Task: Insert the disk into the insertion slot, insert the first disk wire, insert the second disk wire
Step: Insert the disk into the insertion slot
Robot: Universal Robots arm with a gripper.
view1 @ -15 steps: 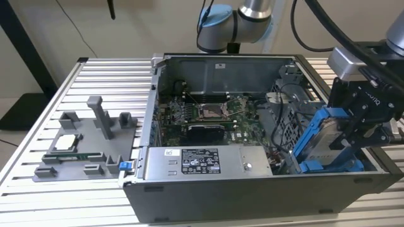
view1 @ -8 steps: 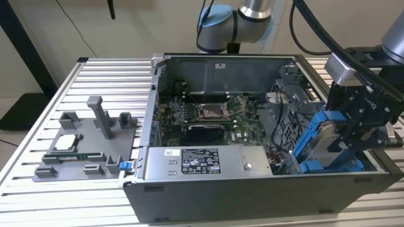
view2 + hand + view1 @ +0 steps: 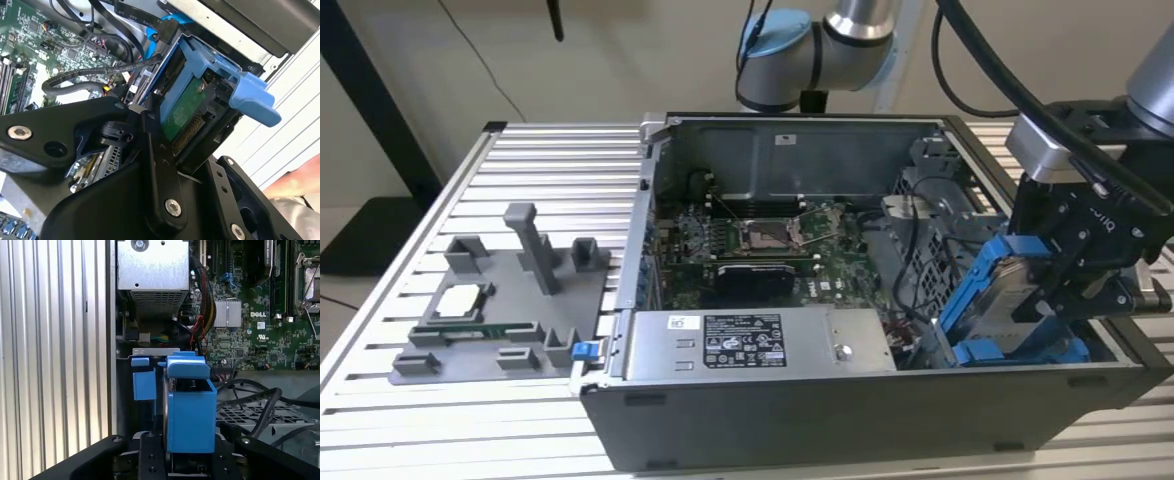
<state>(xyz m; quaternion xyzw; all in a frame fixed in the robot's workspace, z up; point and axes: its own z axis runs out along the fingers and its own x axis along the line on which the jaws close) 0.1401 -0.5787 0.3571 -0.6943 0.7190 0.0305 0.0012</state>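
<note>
The disk [image 3: 1003, 292], a silver-grey drive in a bright blue frame, stands on edge at the open case's end on the exterior view's right. My gripper [image 3: 1051, 290] is shut on it from that side. In the first wrist view the blue frame [image 3: 191, 412] sits between my two black fingers [image 3: 150, 457], just above the insertion slot [image 3: 150, 351], a grey metal bay with a blue tab [image 3: 144, 384]. The second wrist view shows the disk's green circuit board and connector edge [image 3: 186, 116]. Black disk wires [image 3: 95, 75] with a blue plug [image 3: 167, 30] lie loose beside it.
The grey power-supply box [image 3: 761, 343] lies along the case's front wall, with the motherboard [image 3: 761, 240] behind it. A perforated cage [image 3: 250, 415] and black cables [image 3: 262, 405] sit beside the disk. A grey parts fixture [image 3: 494, 310] rests on the slatted table. A person's hand [image 3: 295, 187] is nearby.
</note>
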